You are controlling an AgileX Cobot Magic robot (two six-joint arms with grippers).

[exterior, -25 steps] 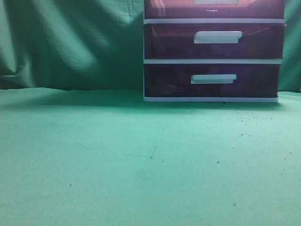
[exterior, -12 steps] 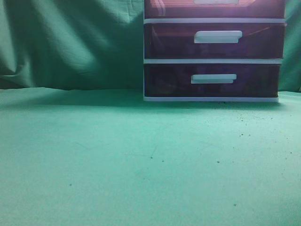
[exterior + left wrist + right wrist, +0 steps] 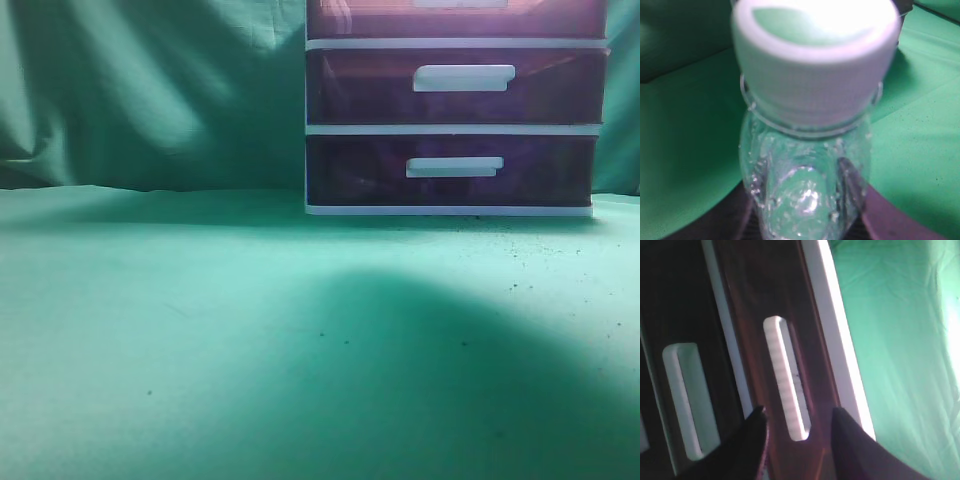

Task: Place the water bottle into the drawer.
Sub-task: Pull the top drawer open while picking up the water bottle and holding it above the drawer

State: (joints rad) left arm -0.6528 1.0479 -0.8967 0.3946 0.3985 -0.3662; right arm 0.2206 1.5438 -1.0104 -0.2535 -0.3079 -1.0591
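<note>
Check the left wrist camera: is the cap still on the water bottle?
Yes, a white ribbed cap sits on the neck of the clear water bottle, filling the upper part of the left wrist view.

left end effector (image 3: 805,220): gripping | right end effector (image 3: 797,427): fingers apart

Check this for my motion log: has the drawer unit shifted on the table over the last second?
No. The drawer unit keeps its position against the backdrop folds and table specks; only a broad shadow now covers the cloth.
</note>
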